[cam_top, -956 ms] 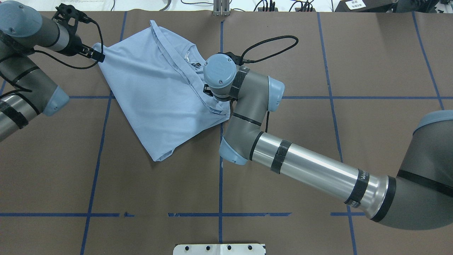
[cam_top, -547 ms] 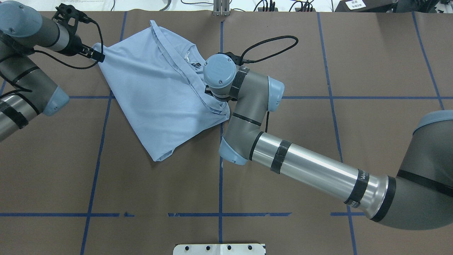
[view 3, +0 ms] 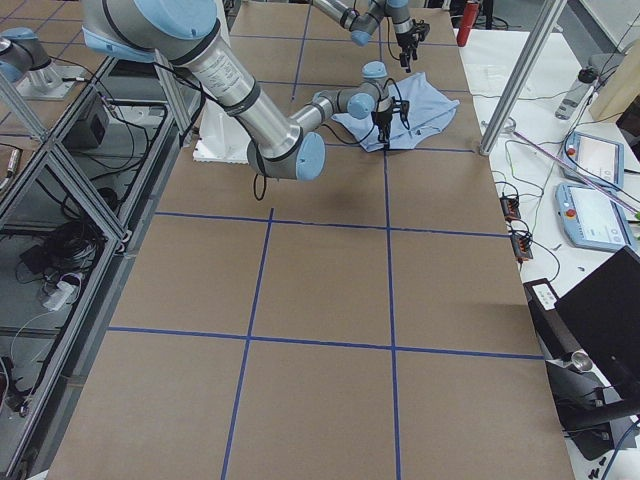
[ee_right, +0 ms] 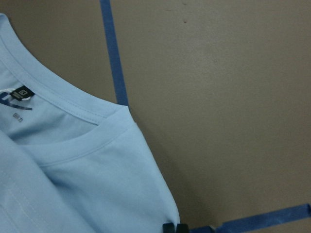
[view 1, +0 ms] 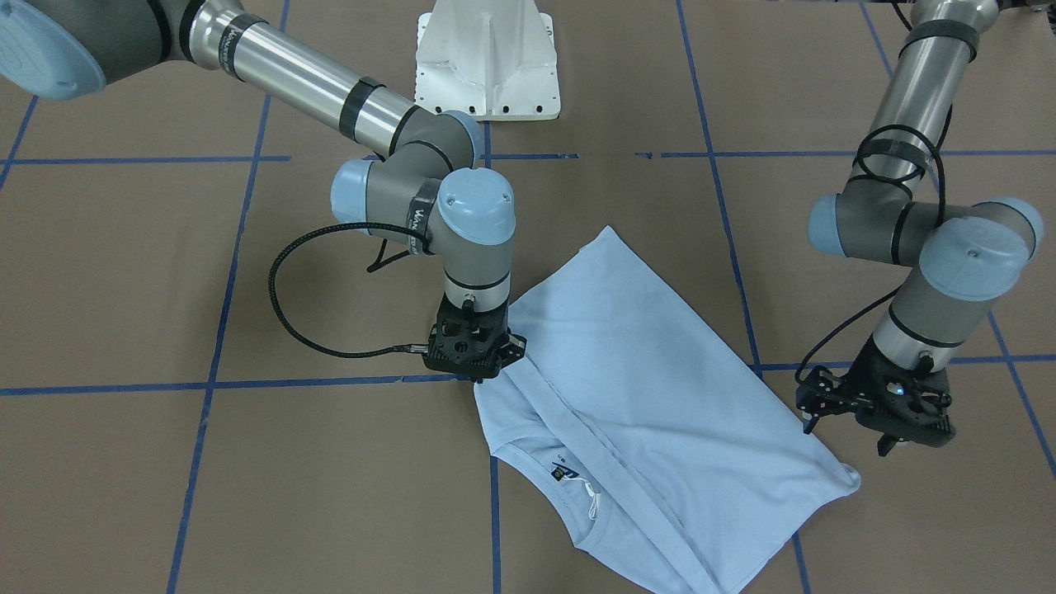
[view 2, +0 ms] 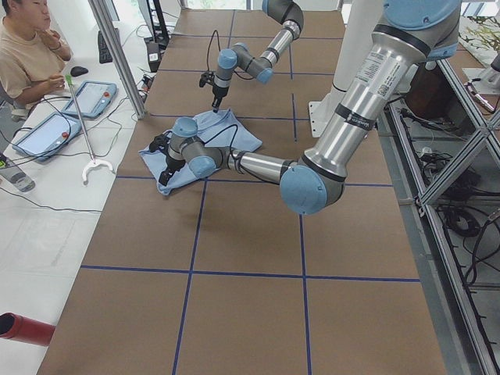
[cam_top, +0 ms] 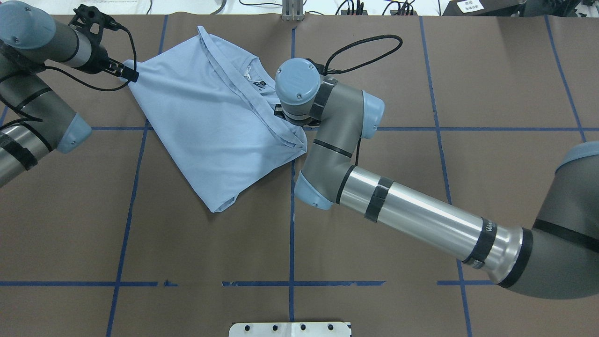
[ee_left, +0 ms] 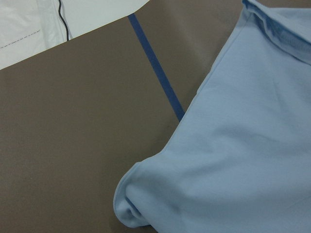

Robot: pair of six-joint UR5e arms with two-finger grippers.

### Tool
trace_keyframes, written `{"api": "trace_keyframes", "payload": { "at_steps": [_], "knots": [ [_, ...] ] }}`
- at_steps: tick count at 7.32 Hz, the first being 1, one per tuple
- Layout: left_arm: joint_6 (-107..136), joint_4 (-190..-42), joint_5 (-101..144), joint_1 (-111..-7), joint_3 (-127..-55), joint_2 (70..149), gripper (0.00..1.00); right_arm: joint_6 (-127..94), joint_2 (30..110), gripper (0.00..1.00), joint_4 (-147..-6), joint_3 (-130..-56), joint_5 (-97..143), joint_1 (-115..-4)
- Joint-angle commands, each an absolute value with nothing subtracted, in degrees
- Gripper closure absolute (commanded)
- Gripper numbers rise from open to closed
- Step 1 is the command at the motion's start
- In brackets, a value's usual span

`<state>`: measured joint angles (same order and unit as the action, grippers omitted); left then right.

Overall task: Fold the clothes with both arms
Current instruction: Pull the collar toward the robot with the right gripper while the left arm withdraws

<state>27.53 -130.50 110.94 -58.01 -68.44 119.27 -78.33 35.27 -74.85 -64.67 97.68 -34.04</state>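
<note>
The light blue T-shirt (cam_top: 210, 121) lies folded at the far left of the brown table (cam_top: 421, 196), its collar and dark neck label (cam_top: 259, 85) facing up. My left gripper (cam_top: 132, 75) is at the shirt's pointed left corner, which bunches up in the left wrist view (ee_left: 131, 213); it is wide open and not holding that corner. My right gripper (view 1: 483, 375) is shut on the shirt's edge beside the collar; its fingertips (ee_right: 175, 228) meet over the fabric. The shirt (view 1: 652, 388) is held by the right gripper only.
The white pedestal base (view 1: 487, 66) stands at the robot's side. Blue tape lines (cam_top: 291, 224) cross the table. Cables (cam_top: 355, 7) lie beyond the far edge. An operator (view 2: 27, 47) sits with tablets (view 2: 90, 94) past the table's end.
My right arm has moved right and slightly away, pulling the shirt's right edge and lower corner a little to the right. The left gripper and its corner have stayed in place.
</note>
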Motion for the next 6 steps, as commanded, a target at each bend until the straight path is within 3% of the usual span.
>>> {"api": "trace_keyframes", "payload": {
  "at_steps": [1, 3, 6],
  "knots": [
    [27.51, -130.52, 110.92, -58.01, -68.47, 119.27, 0.00, -78.22, 48.43, 1.00, -77.06, -81.72, 98.70, -34.37],
    [27.60, -130.52, 111.01, -58.01, -68.82, 119.27, 0.00, -78.31, 60.24, 1.00, -84.44, -100.46, 98.18, -32.45],
    [27.60, -130.52, 111.09, -58.01, -69.43, 119.18, 0.00, -86.26, 73.19, 1.00, -84.99, -114.49, 87.41, -18.86]
  ]
}}
